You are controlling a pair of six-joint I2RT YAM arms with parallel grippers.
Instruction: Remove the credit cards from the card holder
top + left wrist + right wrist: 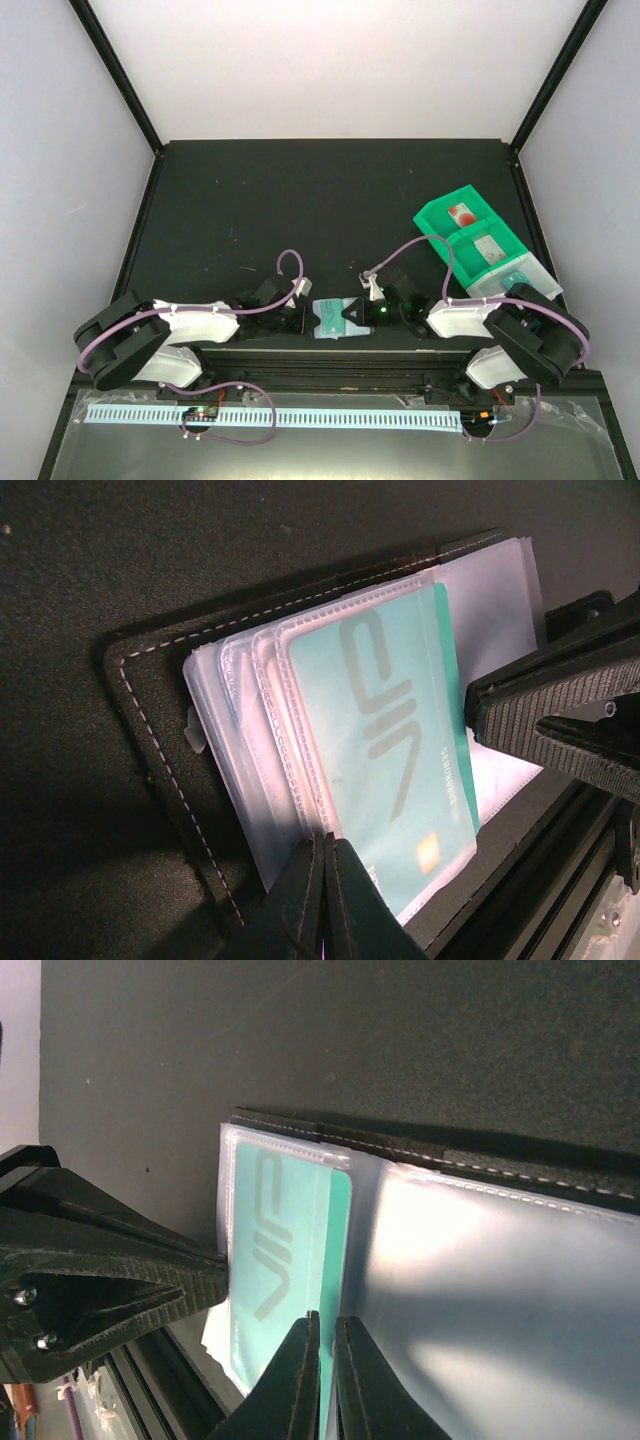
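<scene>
The card holder [328, 322] lies open near the table's front edge, between my two grippers. Its black stitched leather [150, 710] carries a stack of clear plastic sleeves. A teal credit card [390, 730] marked VIP sits in the top sleeve and sticks out a little on the right. My left gripper [328, 838] is shut on the near edge of the sleeves. My right gripper [325, 1318] comes in from the other side, its jaws nearly together with the teal card's [290, 1250] edge between them. In the top view the left gripper [303, 318] and right gripper [358, 315] face each other.
A green compartment tray [437, 245] stands at the right, with a card bearing a red mark [461, 213] and a pale card [490, 250] in it. Both grippers work right above the table's front rail [320, 352]. The black mat [300, 210] stretches behind.
</scene>
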